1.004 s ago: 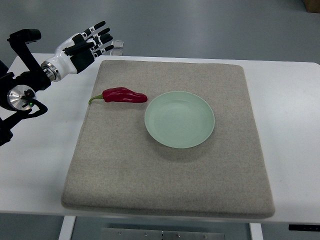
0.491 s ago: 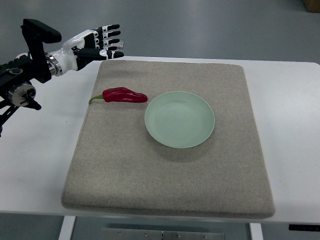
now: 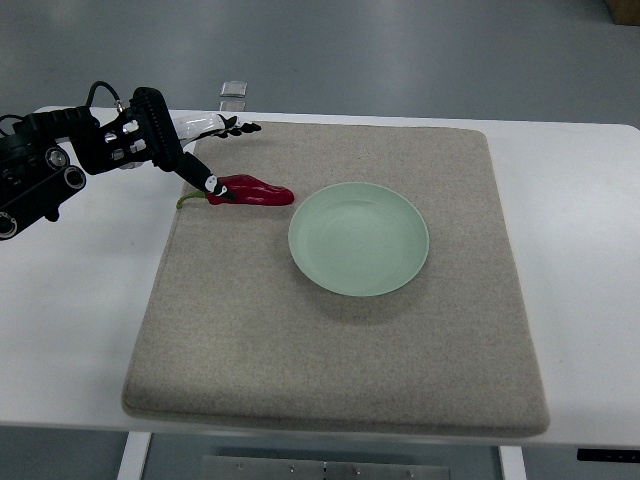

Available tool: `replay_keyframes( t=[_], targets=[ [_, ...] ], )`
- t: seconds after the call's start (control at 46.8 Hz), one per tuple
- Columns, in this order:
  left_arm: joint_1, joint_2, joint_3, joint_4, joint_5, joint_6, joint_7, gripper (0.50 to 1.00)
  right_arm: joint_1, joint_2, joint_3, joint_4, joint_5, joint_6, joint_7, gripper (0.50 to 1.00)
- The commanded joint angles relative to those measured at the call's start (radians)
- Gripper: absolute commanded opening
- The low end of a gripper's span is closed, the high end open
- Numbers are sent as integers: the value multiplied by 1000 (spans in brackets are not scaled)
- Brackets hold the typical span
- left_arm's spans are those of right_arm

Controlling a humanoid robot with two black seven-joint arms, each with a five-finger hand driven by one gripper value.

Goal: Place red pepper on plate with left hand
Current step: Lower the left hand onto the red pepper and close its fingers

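A dark red pepper [image 3: 255, 192] with a green stem lies on the grey mat, just left of the pale green plate [image 3: 358, 238]. The plate holds nothing. My left hand [image 3: 214, 152] comes in from the left edge and hovers over the mat's back left corner, right above the pepper's stem end. Its fingers are spread and hold nothing. The thumb tip [image 3: 211, 185] is at the pepper's stem end; I cannot tell if it touches. The other fingertips [image 3: 248, 127] point right, behind the pepper.
The grey mat [image 3: 340, 360] covers most of the white table [image 3: 70, 330]. A small clear object [image 3: 233, 90] sits at the table's back edge behind the hand. The floor lies beyond the table's back edge.
My left hand has swung down and to the right, from above the table's back left corner to just over the pepper's stem end, and turned edge-on. Pepper and plate have not moved.
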Motion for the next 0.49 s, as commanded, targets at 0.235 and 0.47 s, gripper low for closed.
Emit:
replay_keyframes(
  t=[0.235, 0.47],
  targets=[
    [-10, -62, 64, 39, 103, 86, 3, 992, 0, 0, 0, 0, 0, 0, 0, 928],
    [-10, -85, 64, 63, 102, 86, 5, 981, 0, 0, 0, 0, 0, 0, 0, 928]
  ],
)
